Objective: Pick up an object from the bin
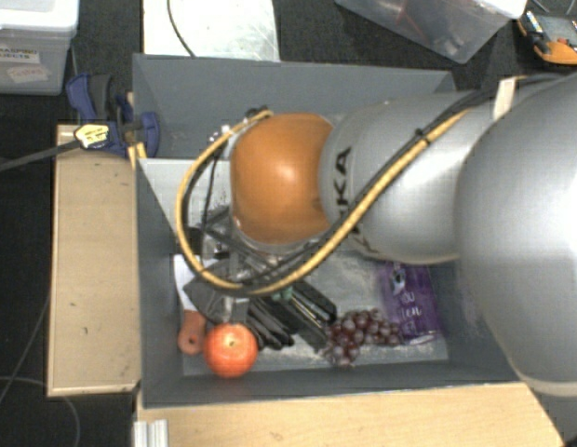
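**Gripper Poised Low in Bin, Red Apple Nearest**

The gripper (223, 282) of a KUKA arm is pictured low inside the grey metal bin (158, 250), just behind a red apple (231, 350). It is masked by the arm's orange cover (275, 175) and a looped yellow cable (191, 180), so whether it is spread or pressed together cannot be told, and nothing is seen held.

A small orange-brown piece (190, 333) lies against the apple's left side. Just to the apple's right, black parts (284, 315) are heaped, followed by a bunch of dark grapes (358, 333) and, farther right, a purple packet (409, 301).

If the apple is to be taken, the gripper is best centred over the fruit and closed across its widest part. The black parts and the bin wall should be kept clear, since a smooth round thing may be nudged and roll.

The bin's floor is bare grey metal below sloped walls. Far beyond the apple, outside the bin, a white sheet (214, 17) and a clear plastic tub (419, 7) are set on a dark counter.
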